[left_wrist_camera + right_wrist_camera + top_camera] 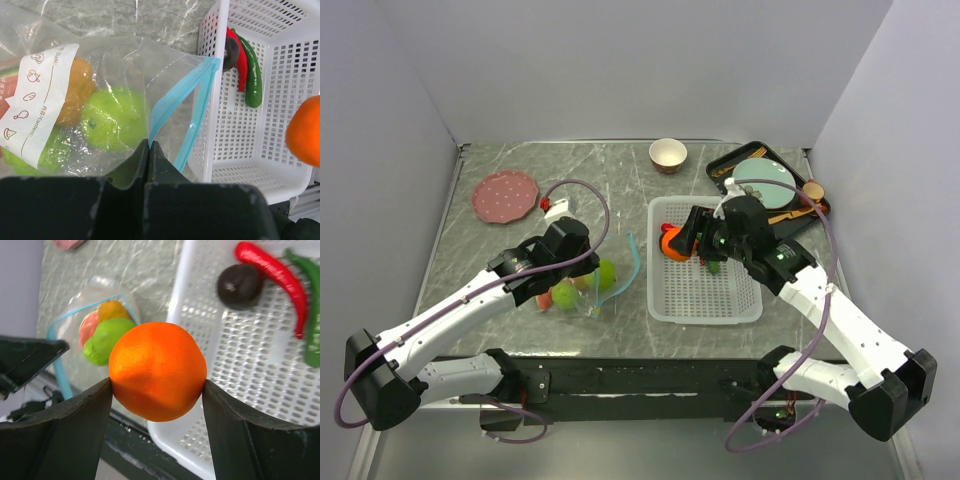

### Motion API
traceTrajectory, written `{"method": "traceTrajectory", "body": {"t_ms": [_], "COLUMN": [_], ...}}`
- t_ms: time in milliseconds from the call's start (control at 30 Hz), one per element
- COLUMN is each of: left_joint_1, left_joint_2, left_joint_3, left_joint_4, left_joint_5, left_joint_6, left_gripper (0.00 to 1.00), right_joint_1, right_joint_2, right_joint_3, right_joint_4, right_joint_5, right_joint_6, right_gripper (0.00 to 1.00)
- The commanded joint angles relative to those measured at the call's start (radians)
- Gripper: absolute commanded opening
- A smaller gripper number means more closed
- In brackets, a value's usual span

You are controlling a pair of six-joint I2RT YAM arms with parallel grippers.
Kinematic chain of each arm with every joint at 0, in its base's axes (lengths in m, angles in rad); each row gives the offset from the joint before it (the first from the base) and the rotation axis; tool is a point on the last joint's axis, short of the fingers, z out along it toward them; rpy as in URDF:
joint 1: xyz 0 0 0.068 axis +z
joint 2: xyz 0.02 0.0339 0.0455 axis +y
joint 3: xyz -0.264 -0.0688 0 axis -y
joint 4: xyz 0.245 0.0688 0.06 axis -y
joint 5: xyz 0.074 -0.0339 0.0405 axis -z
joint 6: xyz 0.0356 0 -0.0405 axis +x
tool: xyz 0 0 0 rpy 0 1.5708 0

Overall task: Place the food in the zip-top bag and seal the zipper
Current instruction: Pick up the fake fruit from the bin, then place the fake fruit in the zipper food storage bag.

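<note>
right gripper [156, 384] clamped on a round orange toy fruit [157, 365], one finger at each side, held over the ten o'clock corner of the white perforated plastic basket [705, 300]. in the basket, at one o'clock of that fruit in the right wrist view, lie a dark brown round piece [240, 286], a red chili [272, 272] and a green pepper [312, 305]. the clear soft zip-top bag [125, 65] lies on the grey marbled table [520, 160] at nine o'clock of the basket, just beside it. its teal-blue zipper strip [180, 90] is parted. left gripper [148, 150] pressed together on the bag's near lip. a green apple [112, 117] sits inside.
</note>
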Motion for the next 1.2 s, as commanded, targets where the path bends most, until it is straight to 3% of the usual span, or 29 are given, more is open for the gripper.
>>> {"method": "traceTrajectory", "body": {"t_ms": [0, 333, 1167], "left_joint_1": [-0.002, -0.002, 0.0], "left_joint_2": [-0.009, -0.012, -0.125], "left_joint_3": [0.036, 0.043, 0.072], "left_joint_4": [0.037, 0.03, -0.04], "left_joint_5": [0.02, 0.009, -0.102], "left_joint_6": [-0.004, -0.007, -0.035], "left_gripper": [0.01, 0.01, 0.01], "right_joint_1": [0.038, 0.172, 0.31], "right_joint_2": [0.019, 0.173, 0.49], "right_joint_3": [0.012, 0.105, 0.211], "right_joint_4": [0.097, 0.132, 0.347], "right_joint_5": [-0.088, -0.089, -0.28], "right_joint_6": [0.02, 0.029, 0.06], "right_gripper": [0.63, 0.63, 0.65]}}
